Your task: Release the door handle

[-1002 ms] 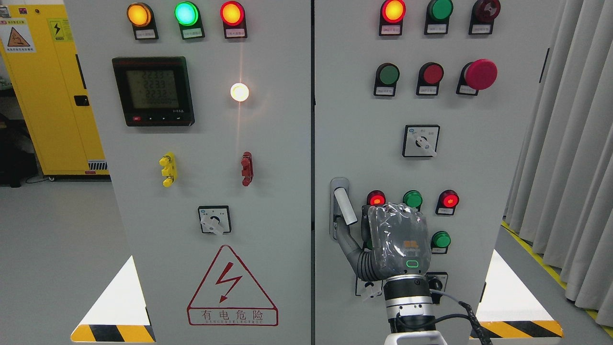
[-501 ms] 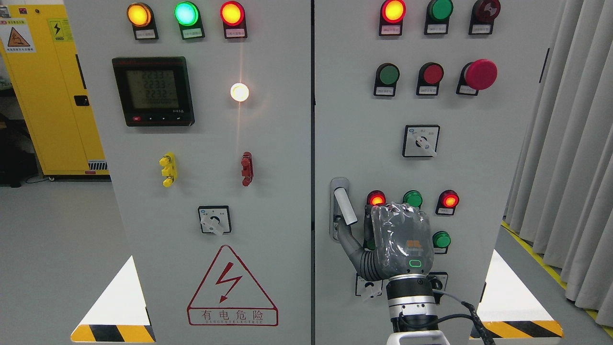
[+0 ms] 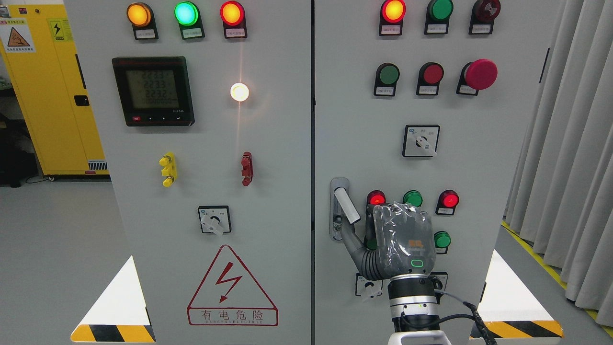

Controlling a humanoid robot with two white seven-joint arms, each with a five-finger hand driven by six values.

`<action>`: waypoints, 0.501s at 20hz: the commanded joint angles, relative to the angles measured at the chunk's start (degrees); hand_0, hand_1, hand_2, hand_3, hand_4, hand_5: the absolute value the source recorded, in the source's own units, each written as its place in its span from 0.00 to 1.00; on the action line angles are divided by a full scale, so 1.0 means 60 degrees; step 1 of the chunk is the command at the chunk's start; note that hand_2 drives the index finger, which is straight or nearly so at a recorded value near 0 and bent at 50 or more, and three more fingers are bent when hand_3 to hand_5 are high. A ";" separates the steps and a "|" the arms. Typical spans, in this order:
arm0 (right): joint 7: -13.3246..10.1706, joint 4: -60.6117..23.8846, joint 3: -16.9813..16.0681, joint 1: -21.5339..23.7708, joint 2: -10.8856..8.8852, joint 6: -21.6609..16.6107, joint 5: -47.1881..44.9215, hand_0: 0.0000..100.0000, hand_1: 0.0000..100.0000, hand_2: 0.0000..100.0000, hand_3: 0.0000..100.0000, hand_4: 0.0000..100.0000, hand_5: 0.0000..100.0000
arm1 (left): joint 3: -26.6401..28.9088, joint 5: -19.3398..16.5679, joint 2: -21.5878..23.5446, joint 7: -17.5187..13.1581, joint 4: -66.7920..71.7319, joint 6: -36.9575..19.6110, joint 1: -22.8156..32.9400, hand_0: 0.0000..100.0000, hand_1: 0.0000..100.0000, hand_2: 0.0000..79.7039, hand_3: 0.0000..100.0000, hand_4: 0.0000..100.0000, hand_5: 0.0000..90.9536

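Door handle on the right cabinet door

The door handle (image 3: 346, 205) is a pale grey lever on a narrow metal backplate, set at the left edge of the right door at mid-height; the lever is swung out from the plate, tilted, its free end pointing down and to the right

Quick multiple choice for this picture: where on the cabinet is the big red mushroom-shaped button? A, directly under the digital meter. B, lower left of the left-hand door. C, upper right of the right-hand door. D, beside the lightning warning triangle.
C: the red mushroom button sits high on the right door, at the right end of a row with a green and a red button, far above the door handle and the right hand.
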 commanded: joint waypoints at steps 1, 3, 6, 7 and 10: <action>-0.0082 -0.0022 -0.0044 0.0011 0.0006 -0.0006 -0.0070 0.66 0.36 0.93 1.00 0.97 0.93 | 0.0001 0.0000 0.0000 0.0001 0.0000 0.0001 0.0000 0.12 0.56 0.00 0.00 0.00 0.00; -0.0082 -0.0066 -0.0103 0.0011 -0.0008 -0.0020 -0.0070 0.66 0.36 0.93 1.00 0.97 0.93 | 0.0001 0.0000 0.0000 0.0001 0.0000 0.0001 0.0000 0.12 0.56 0.00 0.00 0.00 0.00; -0.0082 -0.0081 -0.0103 0.0011 -0.0008 -0.0006 -0.0070 0.66 0.36 0.93 1.00 0.97 0.93 | 0.0001 0.0000 0.0000 0.0001 0.0000 0.0001 0.0000 0.12 0.56 0.00 0.00 0.00 0.00; -0.0067 -0.0081 -0.0117 0.0011 -0.0008 -0.0006 -0.0070 0.66 0.36 0.93 1.00 0.97 0.93 | 0.0001 0.0000 0.0000 0.0001 0.0000 0.0001 0.0000 0.12 0.56 0.00 0.00 0.00 0.00; -0.0067 -0.0081 -0.0162 -0.0003 -0.0008 -0.0020 -0.0085 0.68 0.36 0.93 1.00 0.97 0.93 | 0.0001 0.0000 0.0000 0.0001 0.0000 0.0001 0.0000 0.12 0.56 0.00 0.00 0.00 0.00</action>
